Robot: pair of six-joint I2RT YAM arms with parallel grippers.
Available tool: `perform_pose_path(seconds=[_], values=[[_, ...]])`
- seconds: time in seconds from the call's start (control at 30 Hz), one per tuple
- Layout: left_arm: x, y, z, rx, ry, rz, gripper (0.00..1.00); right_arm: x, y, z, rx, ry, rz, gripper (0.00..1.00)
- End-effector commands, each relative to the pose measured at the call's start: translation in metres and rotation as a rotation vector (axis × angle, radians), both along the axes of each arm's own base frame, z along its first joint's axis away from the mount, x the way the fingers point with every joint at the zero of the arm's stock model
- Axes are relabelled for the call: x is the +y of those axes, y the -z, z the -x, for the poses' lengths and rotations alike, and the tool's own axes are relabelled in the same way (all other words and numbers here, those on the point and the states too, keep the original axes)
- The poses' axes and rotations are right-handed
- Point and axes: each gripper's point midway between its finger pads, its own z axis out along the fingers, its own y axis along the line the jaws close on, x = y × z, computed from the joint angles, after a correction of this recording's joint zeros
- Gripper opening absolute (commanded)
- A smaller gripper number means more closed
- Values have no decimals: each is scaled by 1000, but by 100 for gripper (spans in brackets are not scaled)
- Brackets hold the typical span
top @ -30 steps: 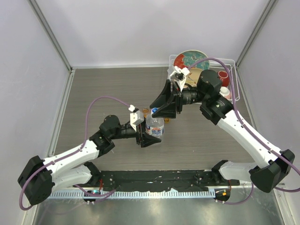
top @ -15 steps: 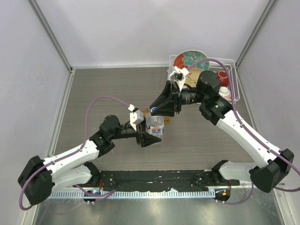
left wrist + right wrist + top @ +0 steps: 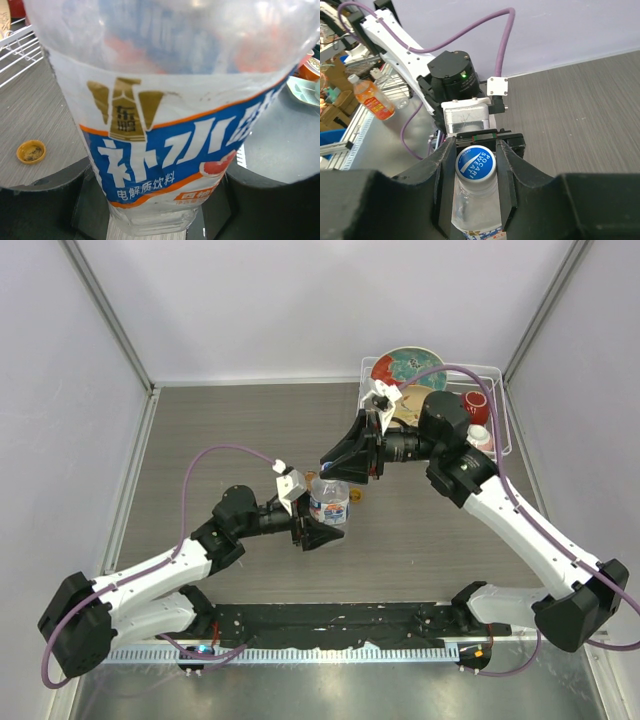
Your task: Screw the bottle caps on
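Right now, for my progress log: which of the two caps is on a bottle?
The blue-and-white cap, sitting atop the clear bottle; the orange cap lies loose on the table, open side up.

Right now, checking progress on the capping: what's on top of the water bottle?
A blue cap sits on the water bottle, between the fingers of the right gripper. The threads under it are covered, so how far it's screwed can't be seen.

White shells on the left arm and right arm, black joints, purple cable feeding in behind the black left tool, another behind the right tool, white block atop each
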Motion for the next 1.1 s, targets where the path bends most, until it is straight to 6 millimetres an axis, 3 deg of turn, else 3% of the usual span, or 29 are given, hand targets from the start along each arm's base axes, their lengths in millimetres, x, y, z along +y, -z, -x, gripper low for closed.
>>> perform_pose_path(seconds=[0.0,0.2,0.27,0.43,0.73,1.07], values=[[5,-48,-29,-50,-135,127,0,-6,19,-7,-3,84,70,21],[9,-52,-42,-59,-199,140,0,-15,35,-32,-4,283,103,10],[10,-53,-45,-72,-216,143,0,-19,32,-40,-15,367,91,7],[14,-54,-54,-101,-260,141,0,-23,39,-49,12,505,84,1],[19,-45,-62,-145,-308,115,0,-2,45,-44,-2,687,115,1],[35,-32,-83,-213,-439,41,0,-11,61,-58,-81,1032,260,1]])
